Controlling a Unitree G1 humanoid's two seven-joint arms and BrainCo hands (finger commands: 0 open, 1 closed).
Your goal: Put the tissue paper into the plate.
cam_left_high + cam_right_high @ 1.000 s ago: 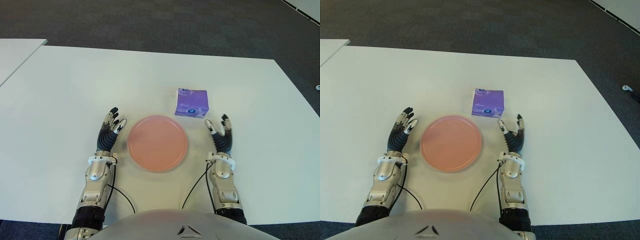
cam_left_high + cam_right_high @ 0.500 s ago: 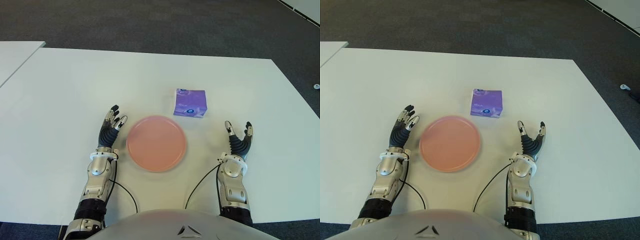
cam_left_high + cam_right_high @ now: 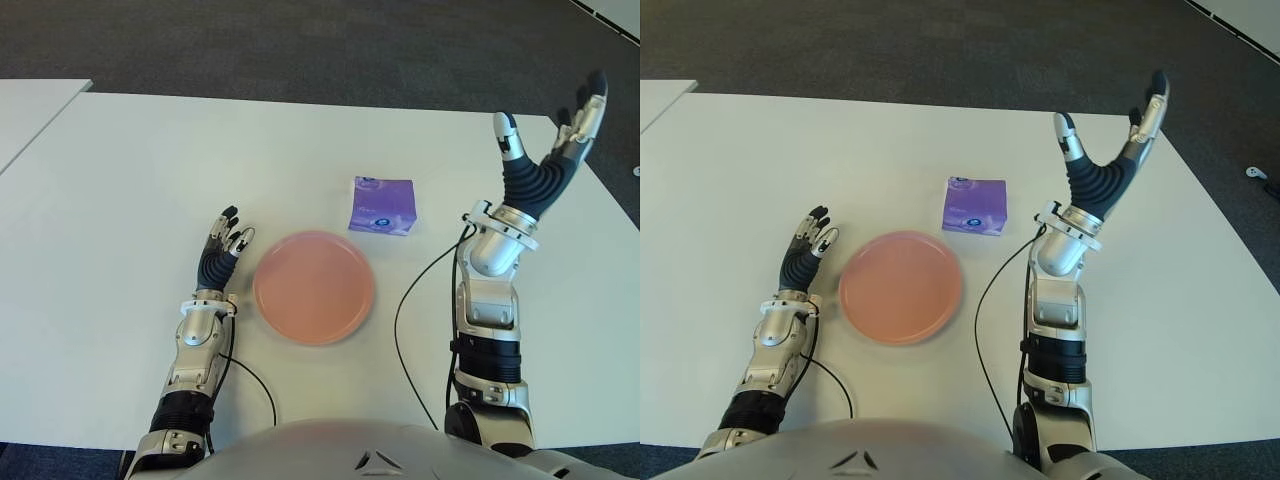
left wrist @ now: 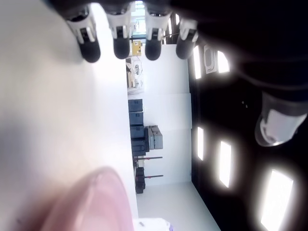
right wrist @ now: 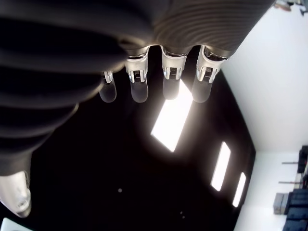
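A broad white rectangular table [image 3: 150, 170] fills the scene. On it, near the robot and about centred, lies a round, shallow pink plate [image 3: 314, 286], bare inside. Just beyond the plate's far right rim, close to it but apart, sits the small purple plastic-wrapped pack of tissue paper [image 3: 383, 205], lying flat on the table with its edges roughly square to the table's.

The right hand [image 3: 545, 160] is lifted off the table on a raised forearm, well to the right of the pack, palm facing left and fingers spread wide with the thumb held apart; its wrist view shows the fingers extended and nothing between them. The pack lies to its left and lower. The left hand [image 3: 221, 255] shows low over the table just left of the plate, fingers straight and relaxed, empty; the plate stands between it and the pack.

So the right hand is the nearer one with the clearer path. Its coming move looks to be a descent leftward onto the pack, then a short carry toward the near left into the plate.
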